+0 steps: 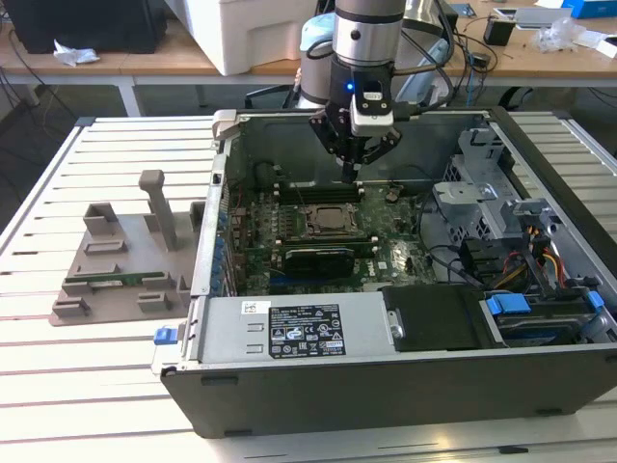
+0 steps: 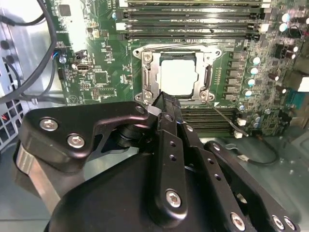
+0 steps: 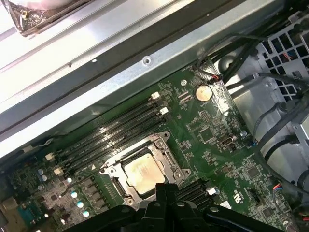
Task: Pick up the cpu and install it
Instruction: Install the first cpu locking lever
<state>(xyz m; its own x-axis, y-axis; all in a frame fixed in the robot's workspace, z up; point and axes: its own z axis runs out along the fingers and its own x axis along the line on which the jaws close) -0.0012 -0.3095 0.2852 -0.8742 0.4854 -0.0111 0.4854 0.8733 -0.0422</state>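
Silver-topped cpu (image 3: 143, 172) is already sitting flat in the socket (image 2: 176, 77) on the green board, right below your gripper (image 1: 358, 164), whose fingers look pinched together on nothing, so treat that light, stiff, fragile chip gently and by its edges.

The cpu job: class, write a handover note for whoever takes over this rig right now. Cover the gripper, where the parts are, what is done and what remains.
Gripper: fingers closed together, holding nothing visible, poised inside the open computer case just above the motherboard.
Cpu: lies flat in its socket, silver top showing in both wrist views, directly beneath the fingertips.
Done: cpu is placed in the socket.
Left: the socket's metal frame appears to sit around the chip; whether it is latched cannot be told, so check it.
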